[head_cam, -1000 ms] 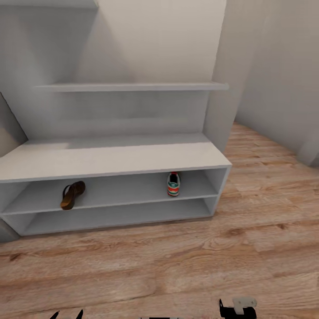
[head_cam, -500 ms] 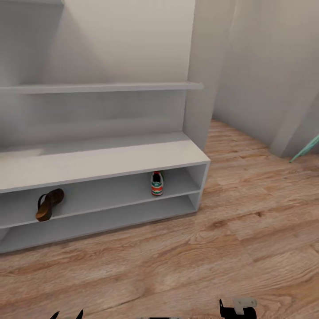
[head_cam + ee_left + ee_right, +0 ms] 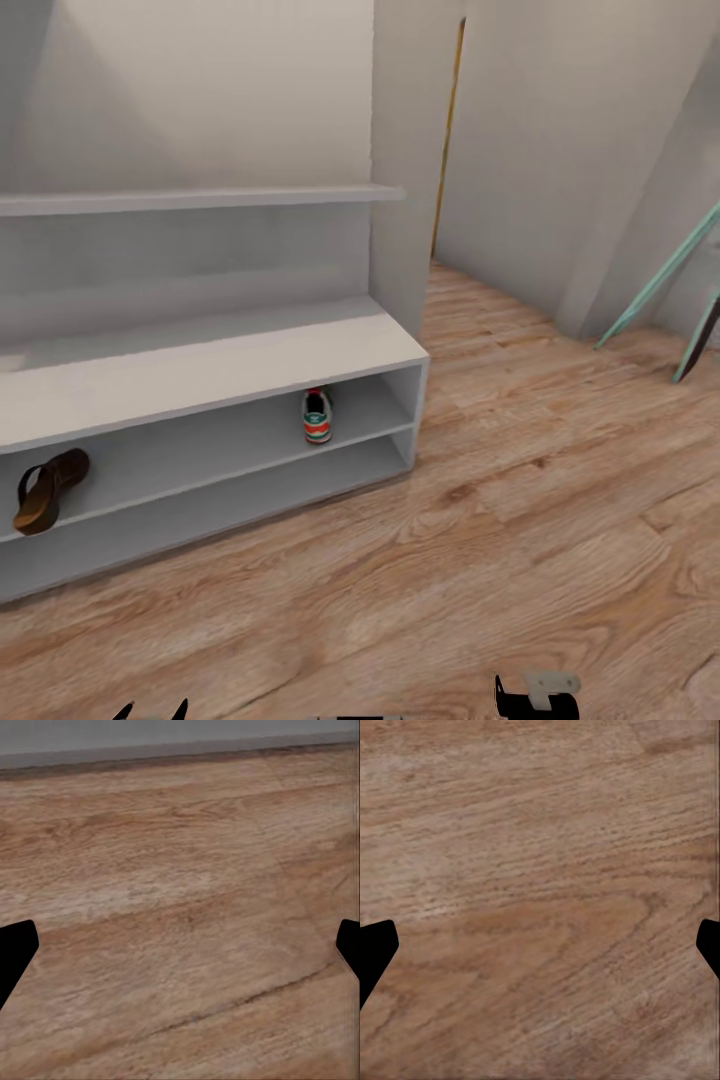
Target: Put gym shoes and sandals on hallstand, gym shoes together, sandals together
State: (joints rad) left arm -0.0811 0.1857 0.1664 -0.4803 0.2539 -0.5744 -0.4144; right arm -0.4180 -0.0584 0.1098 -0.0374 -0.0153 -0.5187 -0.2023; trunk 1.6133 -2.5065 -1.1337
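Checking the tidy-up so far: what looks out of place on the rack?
Nothing is damaged, but the hallstand holds one sandal and one gym shoe, far apart on the upper open shelf, each without its partner. The sandal sits askew, angled across the shelf.

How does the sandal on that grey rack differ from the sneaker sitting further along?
The sandal is brown and flat; the sneaker is white with green and red-orange markings and stands taller. The sandal lies near the left end of the shoe rack, angled; the sneaker sits near the right end, pointing straight in. Both rest on the same upper open shelf, well apart.
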